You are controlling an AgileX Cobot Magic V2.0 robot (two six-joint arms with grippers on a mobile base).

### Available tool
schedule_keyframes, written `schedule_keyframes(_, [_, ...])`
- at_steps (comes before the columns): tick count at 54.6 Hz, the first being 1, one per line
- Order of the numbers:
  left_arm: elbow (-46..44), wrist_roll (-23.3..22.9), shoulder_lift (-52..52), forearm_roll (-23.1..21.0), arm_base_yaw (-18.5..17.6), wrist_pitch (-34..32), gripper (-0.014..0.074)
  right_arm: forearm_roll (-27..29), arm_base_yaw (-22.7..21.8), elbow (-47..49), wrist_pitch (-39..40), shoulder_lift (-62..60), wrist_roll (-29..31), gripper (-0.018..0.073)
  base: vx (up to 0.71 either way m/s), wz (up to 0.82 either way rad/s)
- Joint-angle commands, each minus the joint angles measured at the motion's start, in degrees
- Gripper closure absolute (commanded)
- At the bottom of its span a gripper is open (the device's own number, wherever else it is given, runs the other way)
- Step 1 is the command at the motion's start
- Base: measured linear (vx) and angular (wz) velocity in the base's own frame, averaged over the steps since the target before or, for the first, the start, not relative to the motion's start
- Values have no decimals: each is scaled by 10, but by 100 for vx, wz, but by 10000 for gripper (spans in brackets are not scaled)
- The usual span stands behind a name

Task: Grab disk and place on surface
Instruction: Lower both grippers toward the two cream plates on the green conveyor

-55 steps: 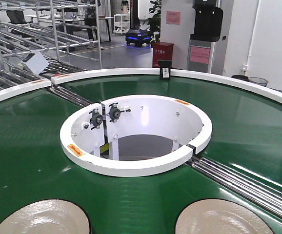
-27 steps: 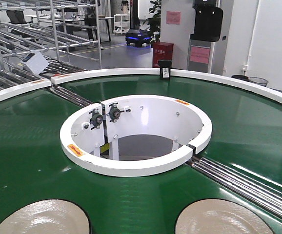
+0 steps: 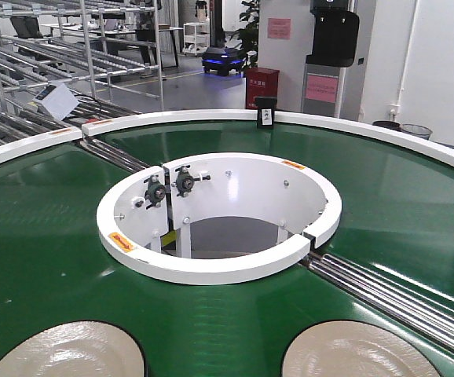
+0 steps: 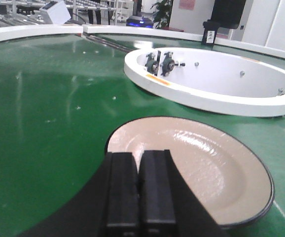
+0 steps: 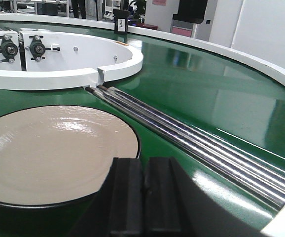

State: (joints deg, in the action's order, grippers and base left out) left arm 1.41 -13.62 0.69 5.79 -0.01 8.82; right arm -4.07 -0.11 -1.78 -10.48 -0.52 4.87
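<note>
Left wrist view: left gripper has its fingers pressed together with nothing between them, at the near rim of the left disk, a cream plate with a dark edge lying flat on the green belt. Right wrist view: right gripper fingers also closed and empty, just beside the right disk; metal rollers run to its right. Front view: both 2 disks lie on the belt at the bottom edge, with the white ring beyond.

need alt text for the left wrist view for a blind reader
The left gripper, black and shut on nothing, sits at the bottom of the frame, overlapping the near edge of a beige, dark-rimmed disk lying on the green belt. A white ring rises beyond it.
</note>
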Motion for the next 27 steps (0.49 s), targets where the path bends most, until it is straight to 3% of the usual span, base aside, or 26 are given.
schedule_keyframes(1, [-13,-3,7,-5,0,-83,556,-4,0,-4,72,-6,-1,567,0,0])
schedule_keyframes(7, [-13,-3,7,-5,0,-124,556,-4,0,-4,118,-6,-1,567,0,0])
schedule_keyframes(14, [-31,-19,7,-6,0,-256,556,-4,0,6,238,-6,-12,567,0,0])
schedule_keyframes(17, [-53,-19,7,-6,0,-292,556,-3,0,28,254,-6,-15,567,0,0])
schedule_keyframes(21, [-102,-18,7,-5,0,-279,556,-4,0,74,219,-4,-13,567,0,0])
schedule_keyframes(27, [-195,3,6,7,0,-204,556,-4,0,179,119,24,-12,567,0,0])
